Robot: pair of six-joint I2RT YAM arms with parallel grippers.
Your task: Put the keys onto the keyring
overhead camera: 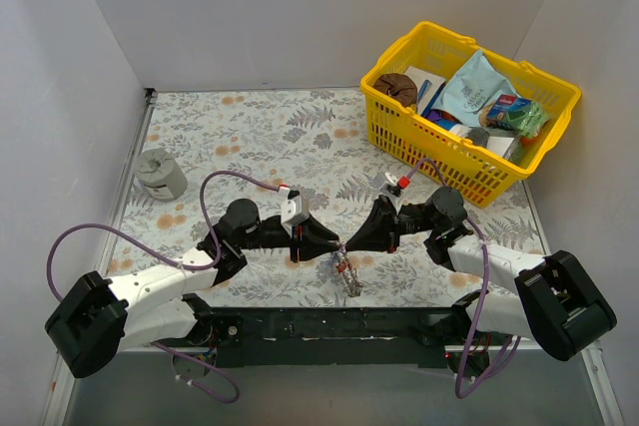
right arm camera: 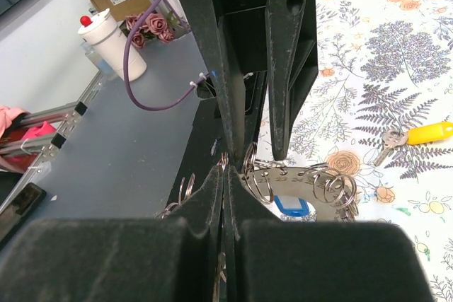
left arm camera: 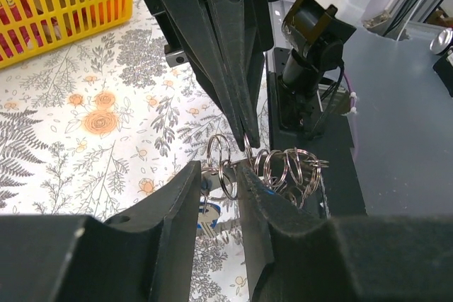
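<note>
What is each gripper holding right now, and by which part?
Right gripper pinches the keyring by its wire; left gripper straddles a small ring, grip unclear.

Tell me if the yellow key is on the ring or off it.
Off. The yellow key lies flat on the tablecloth by itself, clear of the bunch of rings beside it.

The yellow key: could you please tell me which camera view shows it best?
The right wrist view: the yellow key lies flat on the floral table near the picture's right edge, with nothing covering it. The left wrist and top views show no yellow key that I can make out.
</note>
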